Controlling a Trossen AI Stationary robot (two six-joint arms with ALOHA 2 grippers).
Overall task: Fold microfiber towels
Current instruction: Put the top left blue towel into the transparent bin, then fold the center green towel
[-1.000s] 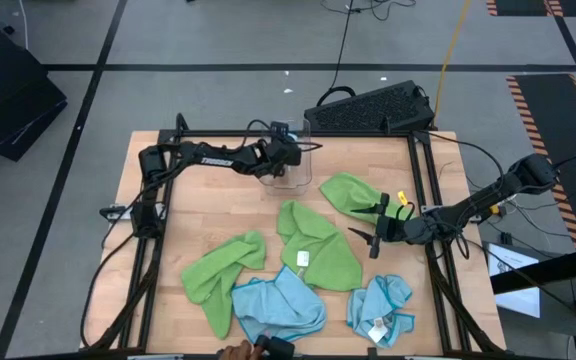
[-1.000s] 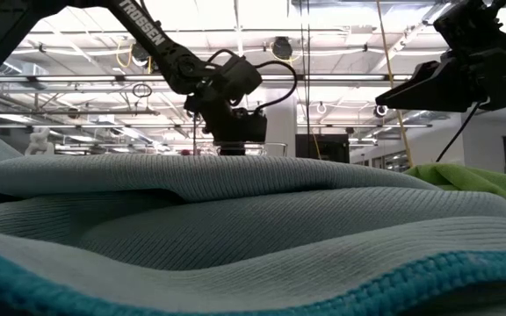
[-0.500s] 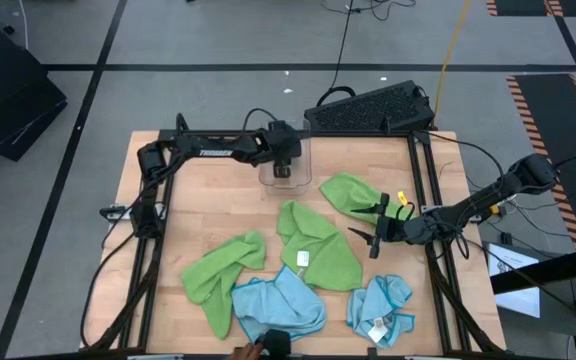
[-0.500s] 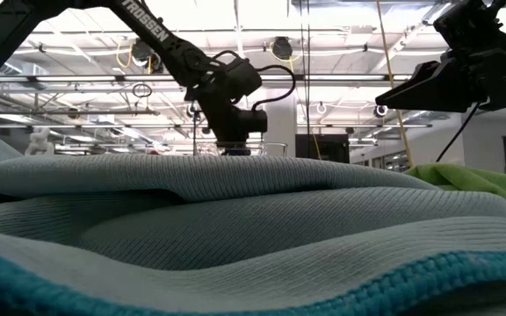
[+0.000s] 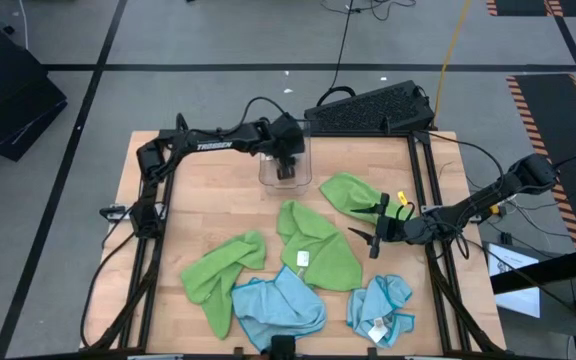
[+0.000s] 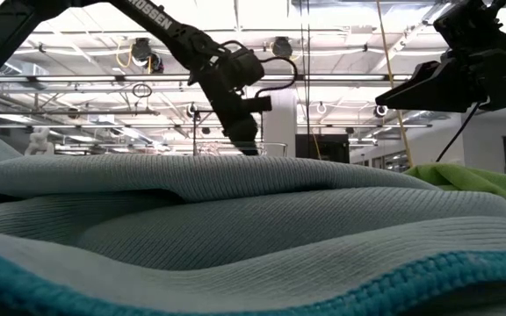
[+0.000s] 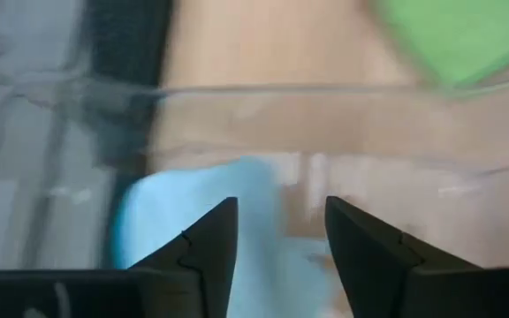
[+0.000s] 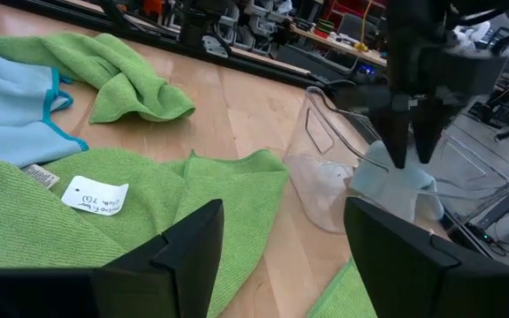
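Observation:
My left gripper (image 5: 286, 168) points down into the clear plastic bin (image 5: 268, 176) at the table's far middle. It is open over a light blue towel (image 8: 398, 187) that lies on the bin's floor; this towel also shows in the left wrist view (image 7: 193, 221). Three lime green towels (image 5: 352, 194) (image 5: 320, 246) (image 5: 223, 270) and two light blue towels (image 5: 278, 305) (image 5: 380, 308) lie crumpled on the table. My right gripper (image 5: 371, 240) is open and empty, level above the table's right side, beside the middle green towel. My left gripper stands with its fingertips (image 8: 403, 157) at the top of the light blue towel in the bin, pointing down from above. I cannot tell whether they touch the cloth. The towel rests on the bin's floor.
A dark keyboard-like case (image 5: 368, 108) lies beyond the table's far edge. The arms' dark frame rails (image 5: 148, 250) (image 5: 436, 200) run along the left and right sides. Bare wood (image 5: 208, 195) lies at the left and far middle. In the low view a light blue towel (image 6: 235, 228) fills the foreground.
My left gripper has swung a little toward the table's right and near edge over the bin and has tipped from a slant to pointing steeply down into it. The towels on the table and my right gripper have kept still.

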